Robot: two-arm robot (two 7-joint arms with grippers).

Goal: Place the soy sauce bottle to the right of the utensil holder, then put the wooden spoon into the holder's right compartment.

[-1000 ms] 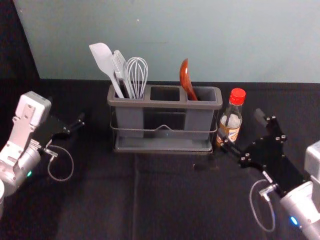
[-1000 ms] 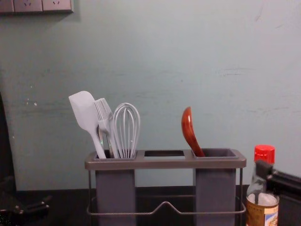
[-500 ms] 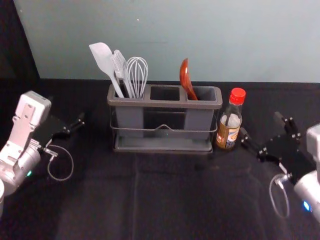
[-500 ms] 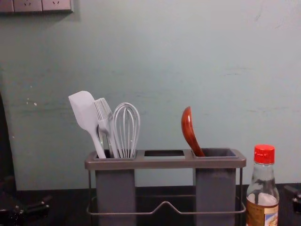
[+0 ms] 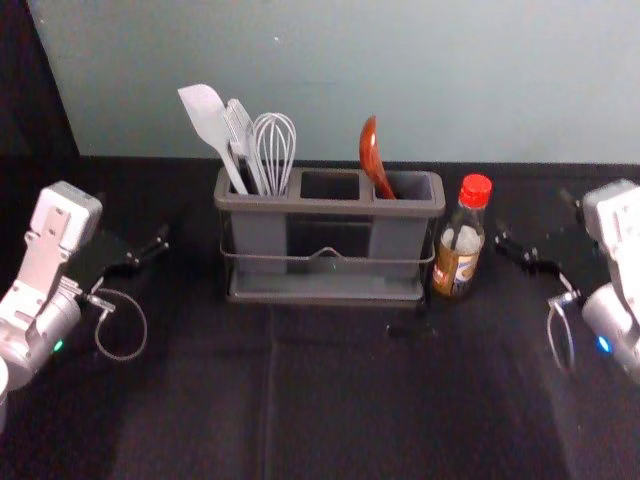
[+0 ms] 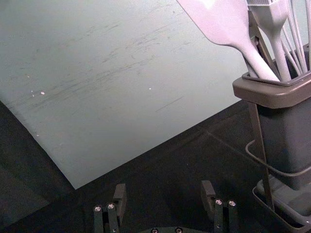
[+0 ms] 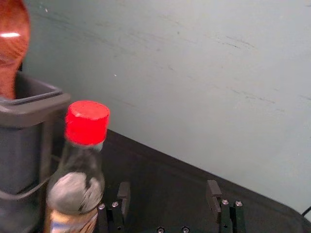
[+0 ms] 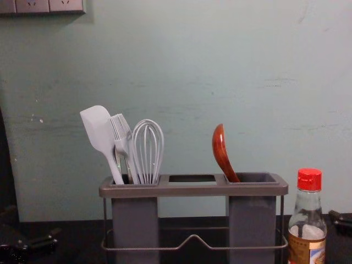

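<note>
The soy sauce bottle, red-capped, stands upright just right of the grey utensil holder; in the chest view the bottle is also beside it. A reddish-brown wooden spoon leans in the holder's right compartment, bowl up. My right gripper is to the right of the bottle, apart from it; in its wrist view the right gripper is open and holds nothing. Over at the left, my left gripper is parked away from the holder; in its wrist view the left gripper is open with nothing between its fingers.
A white spatula, a brush and a whisk stand in the left compartment. Behind the black-covered table rises a pale wall. The holder's wire frame runs around its front.
My right gripper has moved right, away from the bottle, which it overlapped in the earlier head view. The bottle stays upright in place. The left arm, spoon and holder have not moved.
</note>
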